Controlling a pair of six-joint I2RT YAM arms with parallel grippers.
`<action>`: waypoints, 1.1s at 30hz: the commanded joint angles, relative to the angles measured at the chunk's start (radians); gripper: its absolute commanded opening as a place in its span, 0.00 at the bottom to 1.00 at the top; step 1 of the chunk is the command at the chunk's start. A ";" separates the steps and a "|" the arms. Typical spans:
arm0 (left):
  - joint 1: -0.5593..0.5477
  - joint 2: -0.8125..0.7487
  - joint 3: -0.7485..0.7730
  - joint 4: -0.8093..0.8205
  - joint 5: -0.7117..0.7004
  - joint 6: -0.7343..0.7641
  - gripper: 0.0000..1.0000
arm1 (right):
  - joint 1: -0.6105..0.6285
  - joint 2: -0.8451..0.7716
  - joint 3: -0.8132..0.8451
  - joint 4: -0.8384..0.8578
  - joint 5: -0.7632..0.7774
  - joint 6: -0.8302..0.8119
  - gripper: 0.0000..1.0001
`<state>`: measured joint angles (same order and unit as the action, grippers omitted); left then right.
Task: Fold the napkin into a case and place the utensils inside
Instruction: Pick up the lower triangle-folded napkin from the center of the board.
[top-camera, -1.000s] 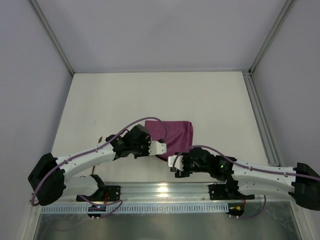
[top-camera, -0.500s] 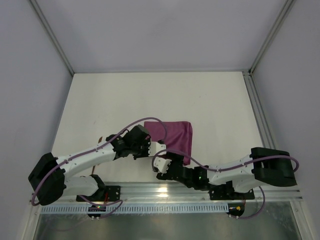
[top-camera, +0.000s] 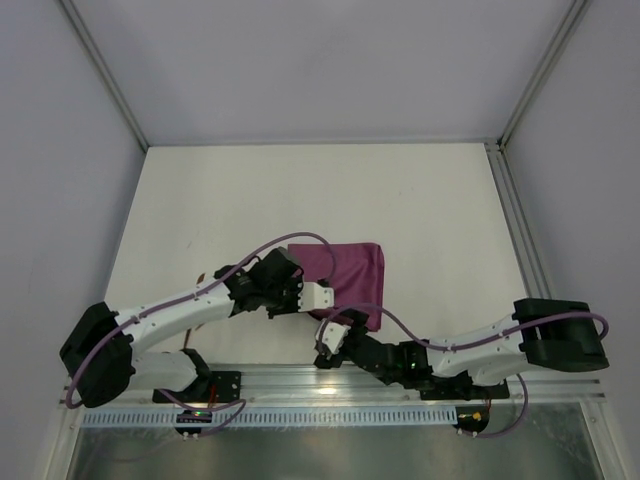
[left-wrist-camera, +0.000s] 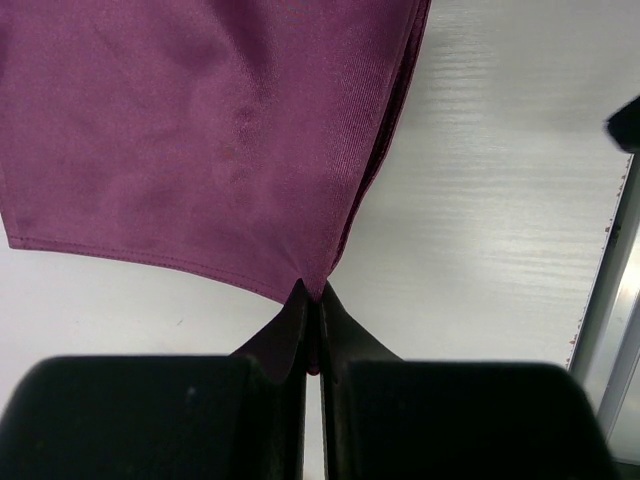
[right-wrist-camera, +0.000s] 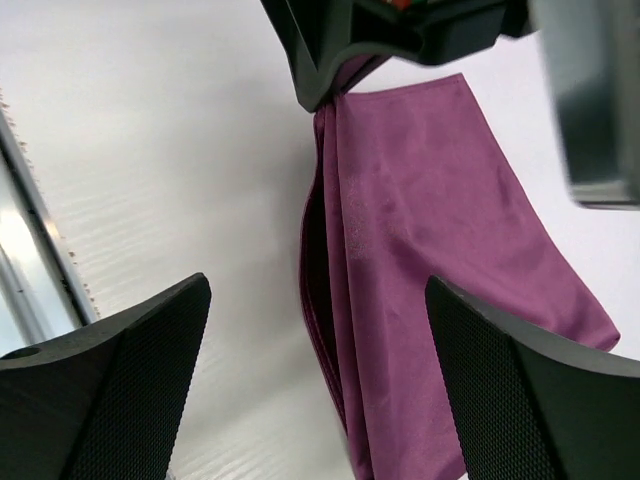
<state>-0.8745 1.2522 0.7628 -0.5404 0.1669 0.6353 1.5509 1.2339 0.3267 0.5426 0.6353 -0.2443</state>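
Observation:
The plum-purple napkin lies folded in layers on the white table, a little right of centre. My left gripper is shut on its near corner; the left wrist view shows the cloth pinched between the closed black fingertips of that gripper. My right gripper hovers open just in front of the napkin's near edge. In the right wrist view its fingers straddle the layered edge of the napkin. A small copper tip peeks out by the left arm; more of the utensils shows on the arm's near side.
A metal rail runs along the near table edge behind both arm bases. Grey walls close in the back and sides, with a metal strip along the right. Bare white table stretches beyond the napkin.
The right arm has swung left and in toward the napkin's near edge, and its jaws have opened wider. The left gripper has kept its pinch on the corner almost in place.

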 joint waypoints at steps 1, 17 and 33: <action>0.005 0.007 0.044 -0.010 0.037 -0.014 0.00 | -0.029 0.084 -0.011 0.207 0.035 0.023 0.92; 0.006 0.006 0.055 -0.035 0.089 -0.032 0.00 | -0.153 0.481 0.031 0.522 0.003 0.059 0.90; 0.068 -0.010 0.047 -0.078 0.123 -0.003 0.00 | -0.158 0.228 -0.121 0.214 0.015 0.300 0.46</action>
<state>-0.8143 1.2591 0.7853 -0.5976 0.2543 0.6155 1.3979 1.5188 0.2142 0.8379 0.6361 -0.0292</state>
